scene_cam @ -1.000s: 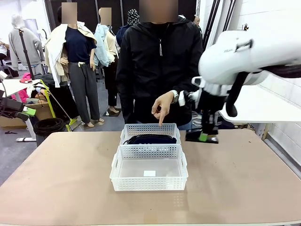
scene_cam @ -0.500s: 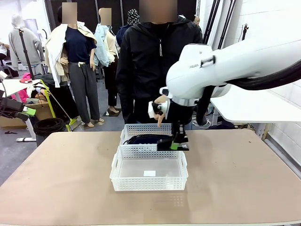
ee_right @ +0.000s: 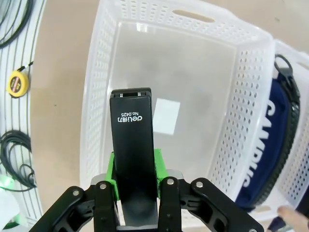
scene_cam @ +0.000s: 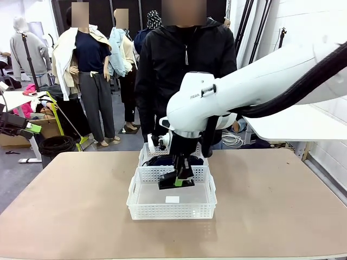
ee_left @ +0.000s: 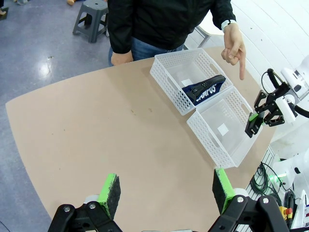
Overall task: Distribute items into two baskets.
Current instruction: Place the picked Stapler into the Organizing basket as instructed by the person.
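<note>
Right gripper (ee_right: pixel 133 186) clamps the black stapler (ee_right: pixel 131 145) above the near basket (ee_right: pixel 96 121) (empty): an early release could bounce it off the rim; left gripper (ee_left: pixel 164 193) gapes empty.

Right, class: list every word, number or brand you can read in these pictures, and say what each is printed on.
"deli" and "NO.0425": on the stapler held in the right gripper.
"CAMPUS": on the pouch in the far basket; partly hidden in the right wrist view.
"FRA...": on the right arm, the rest out of sight.
Label in the near basket: blank or too faint to read.
</note>
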